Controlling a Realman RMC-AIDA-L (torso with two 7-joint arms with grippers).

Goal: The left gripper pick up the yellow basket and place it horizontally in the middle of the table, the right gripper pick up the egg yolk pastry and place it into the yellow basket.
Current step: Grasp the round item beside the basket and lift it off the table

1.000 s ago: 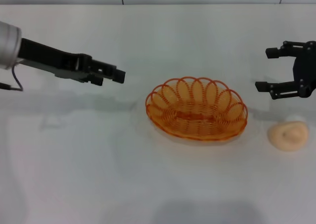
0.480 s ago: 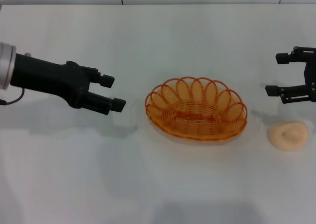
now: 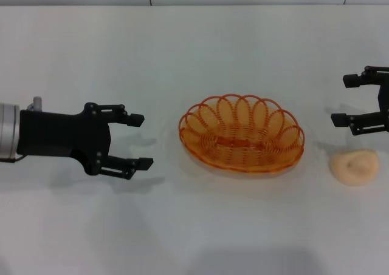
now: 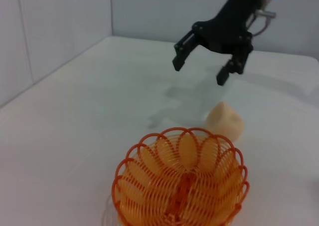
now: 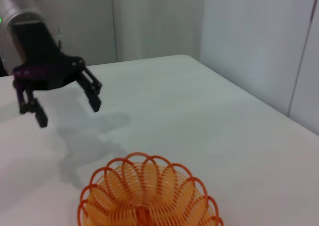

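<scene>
While the yellow basket [image 3: 242,133] sits upright near the middle of the table [image 3: 194,226], its long axis running side to side before me, both of my grippers hang clear of it with nothing in them. Taking the basket as my mark: my left gripper [image 3: 141,141] is off to its left, apart from the rim, pointing toward it with its two fingers spread wide. My right gripper [image 3: 345,100] is off to the basket's right and a little farther back, raised off the surface, fingers likewise spread and gripping nothing. The egg yolk pastry [image 3: 354,167] lies on the table to the right of the basket, near its rim but not touching, and a little to the near side of my right gripper.

From my left wrist, the basket [image 4: 182,186] shows in front, the pastry [image 4: 225,120] just beyond its far rim, and my right gripper [image 4: 199,71] above that. From my right wrist, the basket [image 5: 147,196] lies below and my left gripper [image 5: 67,111] beyond it, spread.
</scene>
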